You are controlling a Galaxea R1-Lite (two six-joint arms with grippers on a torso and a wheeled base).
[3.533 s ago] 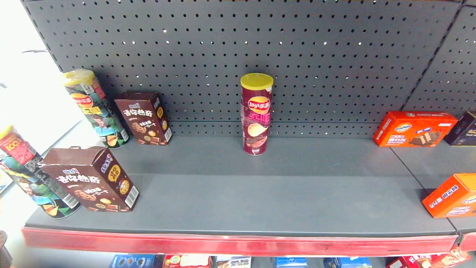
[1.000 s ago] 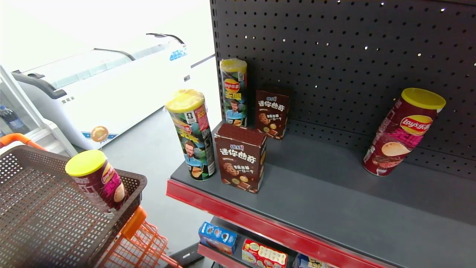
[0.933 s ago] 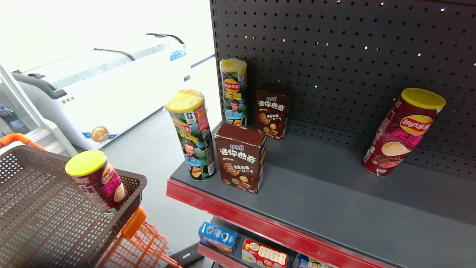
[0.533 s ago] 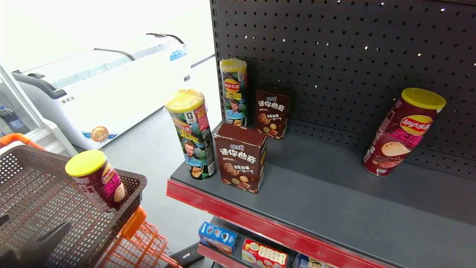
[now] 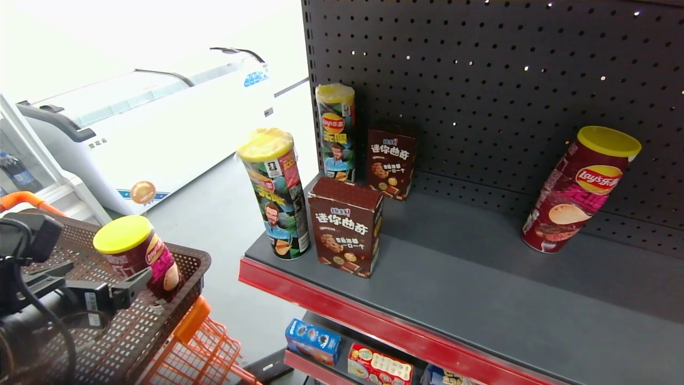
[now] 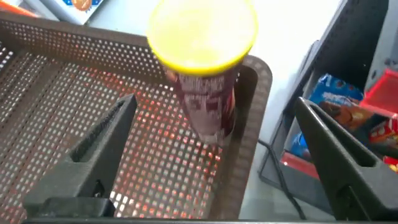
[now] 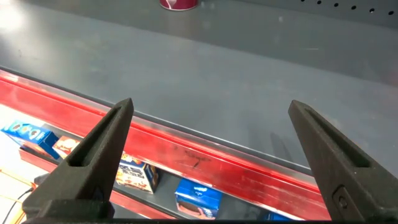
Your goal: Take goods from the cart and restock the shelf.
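The chip can point(image 5: 136, 256) is standing upright in the corner of the cart basket point(image 5: 199, 263), beside the shelf point(image 5: 459, 299) — the pick-up step is in hand. The left gripper point(image 5: 107, 274) is hovering level with it, jaws spread wide, framing the can without touching. Next, I judge, it is needing to advance around the can, then close below the yellow lid. The right gripper point(image 7: 211, 107) is hanging over the shelf's front edge, jaws likewise released — holding nothing.

can point(image 5: 152, 259): maroon, yellow lid | basket point(image 5: 165, 315): brown mesh | shelf point(image 5: 454, 289): grey, red edge
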